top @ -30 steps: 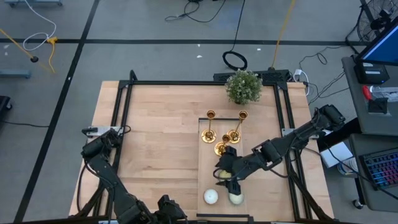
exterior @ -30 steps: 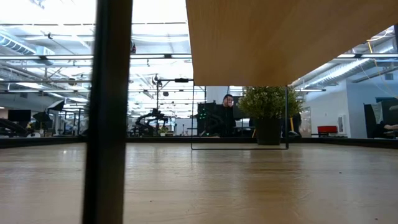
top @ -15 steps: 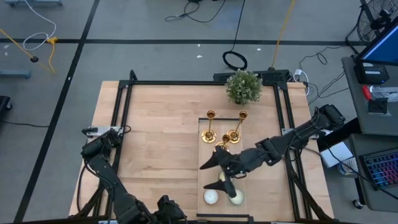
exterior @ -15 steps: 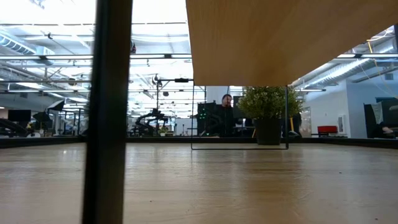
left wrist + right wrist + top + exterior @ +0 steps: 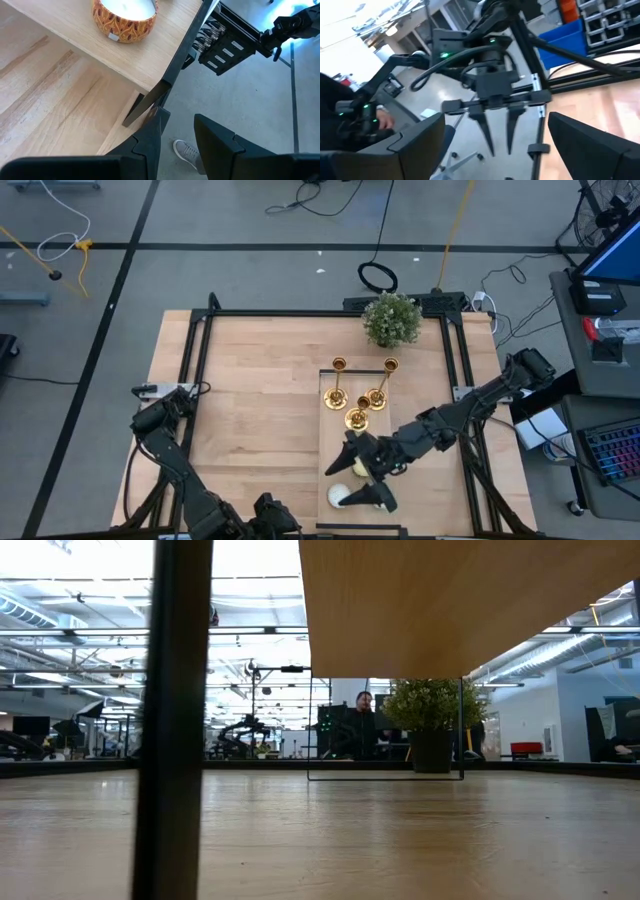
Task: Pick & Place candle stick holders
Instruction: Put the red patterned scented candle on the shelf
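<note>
Three candle stick holders (image 5: 357, 397) are standing upright in a tight cluster on the wooden desk (image 5: 260, 390), toward its right half and just in front of a small potted plant (image 5: 391, 319). Each is a slim, shiny gold piece: a thin stem rising from a round flared base to a small cup at the top. Two are standing side by side at the back, and the third is sitting nearer the front between them, its round base gleaming. They are resting at the far end of a pale rectangular raised shelf that is running toward the desk's front edge.

The right pincer (image 5: 358, 480) is reaching high over the near part of that shelf, its fingers spread as wide as they go and grasping nothing. It is hovering well in front of the gold holders, close to a round pale candle (image 5: 340, 496) lying near the front edge.

The left pincer (image 5: 176, 131) is waiting near the middle of the desk's front edge, its jaws standing only narrowly apart with nothing between them, pointing past the desk edge toward the floor. A patterned orange candle jar (image 5: 124, 19) is sitting on the wood ahead of it.
</note>
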Available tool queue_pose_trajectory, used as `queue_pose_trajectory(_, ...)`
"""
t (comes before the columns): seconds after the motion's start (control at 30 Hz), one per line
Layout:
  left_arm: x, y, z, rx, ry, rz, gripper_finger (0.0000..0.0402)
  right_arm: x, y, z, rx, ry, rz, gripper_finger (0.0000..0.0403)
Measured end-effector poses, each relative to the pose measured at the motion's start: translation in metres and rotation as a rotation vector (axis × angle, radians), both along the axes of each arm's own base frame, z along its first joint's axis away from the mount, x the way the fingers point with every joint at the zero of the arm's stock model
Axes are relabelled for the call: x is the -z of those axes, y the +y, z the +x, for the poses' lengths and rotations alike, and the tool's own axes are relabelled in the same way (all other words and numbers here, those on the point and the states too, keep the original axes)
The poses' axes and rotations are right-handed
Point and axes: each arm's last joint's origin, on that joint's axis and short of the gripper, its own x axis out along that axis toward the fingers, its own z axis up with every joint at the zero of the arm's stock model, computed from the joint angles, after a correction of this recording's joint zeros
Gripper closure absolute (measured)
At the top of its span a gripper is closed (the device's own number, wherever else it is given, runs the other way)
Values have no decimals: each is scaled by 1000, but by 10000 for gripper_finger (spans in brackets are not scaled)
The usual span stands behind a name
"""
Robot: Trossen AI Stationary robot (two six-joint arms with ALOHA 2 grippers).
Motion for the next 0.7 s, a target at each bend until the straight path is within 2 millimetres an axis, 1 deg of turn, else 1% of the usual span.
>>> queue_pose_trajectory(0.13,0,0,0,0,0,0,279,-2,8,-5,-27,-19,9,61)
queue_pose_trajectory(0.37,0,1,1,2,0,4,279,-12,22,-14,-74,-111,57,103)
queue_pose_trajectory(0.53,0,3,4,11,12,-8,279,-14,31,-20,-103,-126,69,130)
queue_pose_trajectory(0.7,0,5,7,22,30,-22,279,-14,39,-26,-71,-139,46,157)
